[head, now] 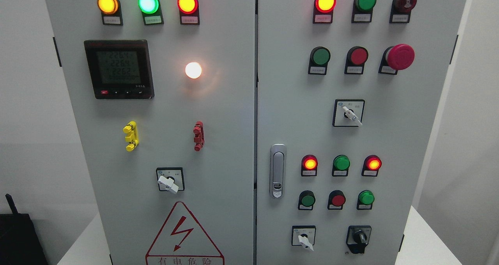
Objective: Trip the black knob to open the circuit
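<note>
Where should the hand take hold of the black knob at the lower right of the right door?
Pinch the raised black grip bar of the black knob, fingers on its two flat sides, coming straight at the door from the front. The bar stands roughly upright and proud of its round base, so it offers opposing faces for turning. No hand is in view yet.

The grey cabinet carries a black knob, a red mushroom button and a yellow clip.
</note>
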Controlling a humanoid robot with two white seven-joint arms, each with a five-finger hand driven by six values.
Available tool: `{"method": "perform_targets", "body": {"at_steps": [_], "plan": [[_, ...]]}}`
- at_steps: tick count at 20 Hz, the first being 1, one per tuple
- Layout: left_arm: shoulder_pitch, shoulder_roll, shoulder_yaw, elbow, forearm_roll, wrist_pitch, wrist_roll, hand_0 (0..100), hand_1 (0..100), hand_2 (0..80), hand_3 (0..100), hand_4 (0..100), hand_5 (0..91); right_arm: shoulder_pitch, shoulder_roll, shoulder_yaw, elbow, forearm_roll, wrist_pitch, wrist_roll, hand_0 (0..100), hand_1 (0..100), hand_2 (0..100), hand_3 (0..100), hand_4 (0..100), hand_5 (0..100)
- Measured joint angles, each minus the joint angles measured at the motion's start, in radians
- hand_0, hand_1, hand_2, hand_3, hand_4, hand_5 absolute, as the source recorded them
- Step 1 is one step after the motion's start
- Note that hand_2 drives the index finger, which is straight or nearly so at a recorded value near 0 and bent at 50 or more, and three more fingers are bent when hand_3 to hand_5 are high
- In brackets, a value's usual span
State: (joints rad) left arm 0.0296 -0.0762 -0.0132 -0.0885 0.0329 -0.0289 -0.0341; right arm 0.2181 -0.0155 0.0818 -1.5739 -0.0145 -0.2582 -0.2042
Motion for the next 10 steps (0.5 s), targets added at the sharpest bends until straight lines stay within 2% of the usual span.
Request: {"method": "perform_targets", "body": {"at_steps": [10], "plan": [[0.000, 0.000, 0.000, 0.000, 0.000, 0.000, 0.000, 12, 39, 0.0, 0, 0, 0.0, -0.063, 0.000, -0.021, -0.099, -0.032, 0.067, -0.002, 79, 84, 0, 100, 100, 93]]}}
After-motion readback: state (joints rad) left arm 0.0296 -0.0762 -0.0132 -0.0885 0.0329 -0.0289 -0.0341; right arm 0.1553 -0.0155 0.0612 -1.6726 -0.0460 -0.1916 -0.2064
